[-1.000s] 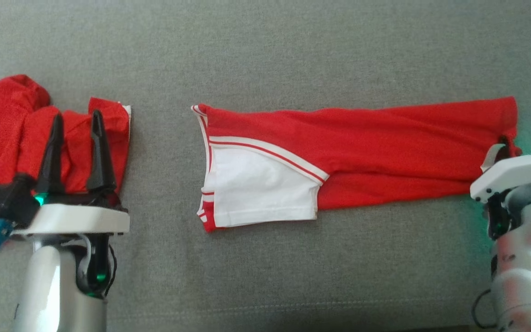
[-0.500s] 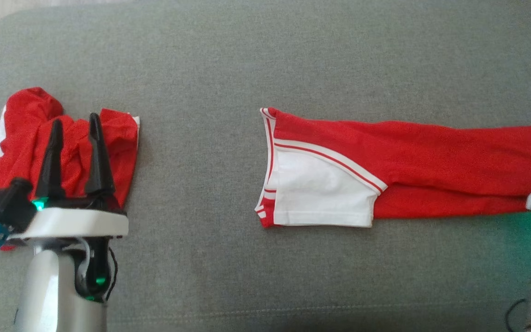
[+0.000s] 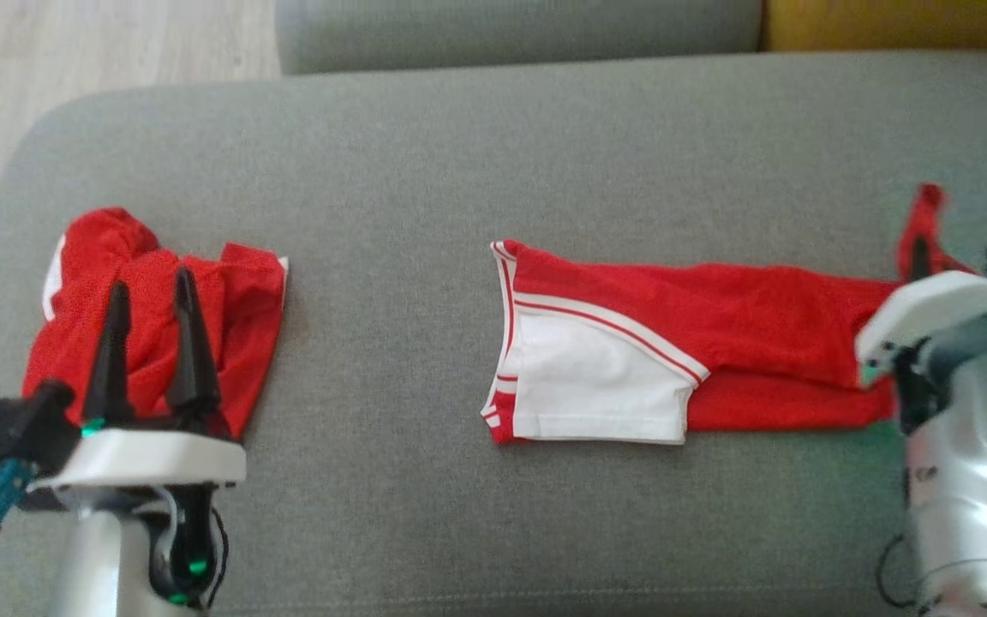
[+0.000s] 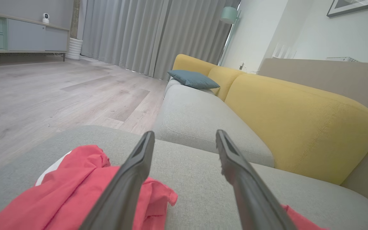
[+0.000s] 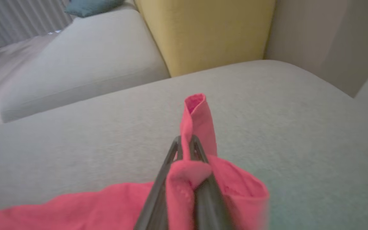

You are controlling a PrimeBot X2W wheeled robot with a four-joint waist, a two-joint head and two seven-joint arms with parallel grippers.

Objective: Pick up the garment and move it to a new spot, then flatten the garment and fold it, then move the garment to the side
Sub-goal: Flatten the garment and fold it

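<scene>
Garment (image 3: 742, 317) pinched in right tool (image 5: 185, 140); left tool (image 3: 151, 284) spread.

The left gripper (image 3: 151, 280) points up the head view, its two long dark fingers (image 4: 129, 179) spread wide apart with nothing between them. Directly behind the finger bases sits a white wrist plate (image 3: 146, 458), level across the view, with a green light at its far edge, toward the left. Behind the plate runs the pale silver left forearm (image 3: 108, 566). The right gripper (image 5: 185, 140) has its jaws closed, the fingertips pinching a fold of the garment (image 5: 200, 121) that stands up just beyond the tips. Behind it lie a tilted white wrist housing (image 3: 930, 313) and the silver right forearm (image 3: 969, 514).
</scene>
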